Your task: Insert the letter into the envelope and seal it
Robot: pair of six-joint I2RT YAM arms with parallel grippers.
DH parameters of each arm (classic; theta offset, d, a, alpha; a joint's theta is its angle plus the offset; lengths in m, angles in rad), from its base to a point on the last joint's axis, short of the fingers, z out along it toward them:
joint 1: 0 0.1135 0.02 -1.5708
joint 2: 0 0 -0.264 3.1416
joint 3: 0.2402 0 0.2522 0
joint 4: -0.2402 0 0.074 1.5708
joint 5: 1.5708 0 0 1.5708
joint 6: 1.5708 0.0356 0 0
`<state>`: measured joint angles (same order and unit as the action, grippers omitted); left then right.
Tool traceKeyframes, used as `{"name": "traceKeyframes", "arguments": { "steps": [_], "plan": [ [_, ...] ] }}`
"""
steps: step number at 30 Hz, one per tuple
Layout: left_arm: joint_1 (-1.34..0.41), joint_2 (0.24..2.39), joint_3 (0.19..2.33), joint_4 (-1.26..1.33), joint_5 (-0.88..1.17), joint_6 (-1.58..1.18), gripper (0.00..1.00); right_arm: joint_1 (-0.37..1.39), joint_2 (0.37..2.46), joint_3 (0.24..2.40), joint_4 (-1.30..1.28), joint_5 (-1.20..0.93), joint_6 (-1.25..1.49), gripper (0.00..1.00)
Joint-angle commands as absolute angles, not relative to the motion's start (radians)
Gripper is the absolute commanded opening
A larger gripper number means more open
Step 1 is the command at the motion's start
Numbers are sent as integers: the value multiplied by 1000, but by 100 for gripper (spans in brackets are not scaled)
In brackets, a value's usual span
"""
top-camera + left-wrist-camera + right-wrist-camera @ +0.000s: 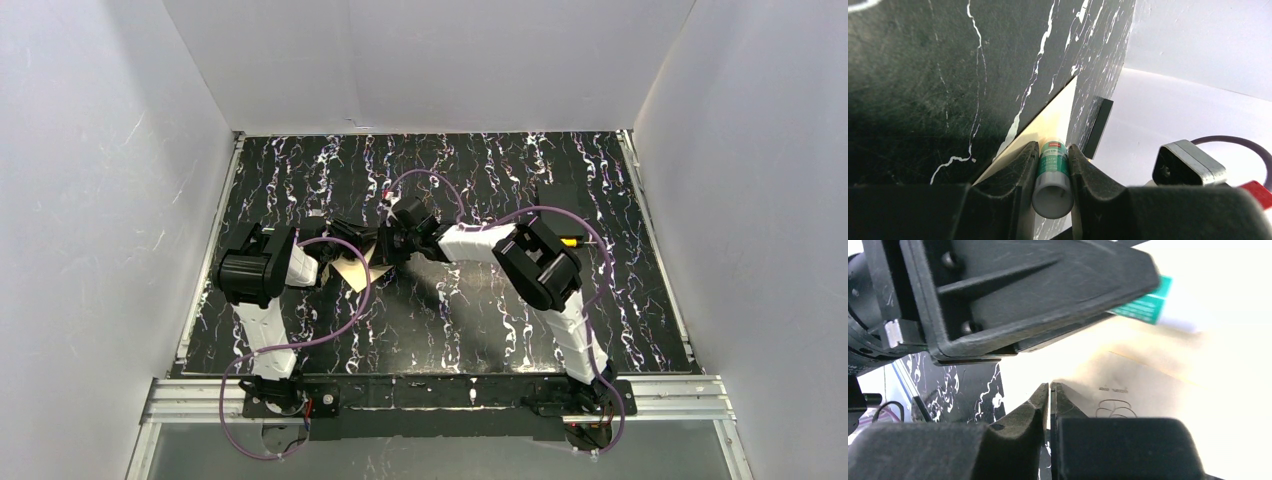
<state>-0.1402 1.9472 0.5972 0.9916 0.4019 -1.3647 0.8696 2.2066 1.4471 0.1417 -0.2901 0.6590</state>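
You are working over the desk (pixel 480 330), with both arms reaching in to one spot left of its centre. The envelope (pixel 353 272) is lying there beneath the two wrists, well apart from every desk edge. The letter is not showing as a separate sheet in any view, so you cannot tell whether it is already inside.

The right gripper (pixel 1049 387) is standing closed to a sliver and appears to be pinching the envelope's thin edge. The left gripper (pixel 1052 149) is clamping a glue stick (pixel 1052 172) across its barrel, its jaws parted only by the stick's width, and the stick is pointing toward the pale paper.

Judgement: you are working at the sealing step. The envelope is looking light, thin and limp, likely to slide on the smooth desk and to crease under pressure. Be taking it at an edge or the flap's margin, clear of the glue line, and be pinning it down while the stick is pressing.
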Motion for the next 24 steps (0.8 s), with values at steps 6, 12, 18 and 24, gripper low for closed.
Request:
{"name": "traceKeyframes", "arguments": {
  "steps": [6, 12, 18, 24],
  "plan": [
    [-129, 1979, 550, 765, 267, -1293, 0, 816, 2187, 1434, 121, -233, 699, 17],
    [-129, 1984, 546, 765, 264, -1294, 0, 846, 2250, 1528, 61, -298, 630, 17],
    [-129, 2008, 535, 773, 256, -1339, 0, 881, 2261, 1502, 83, -355, 628, 16],
    [-129, 2011, 535, 784, 256, -1339, 0, 896, 2252, 1484, 94, -382, 609, 16]
  ]
}}
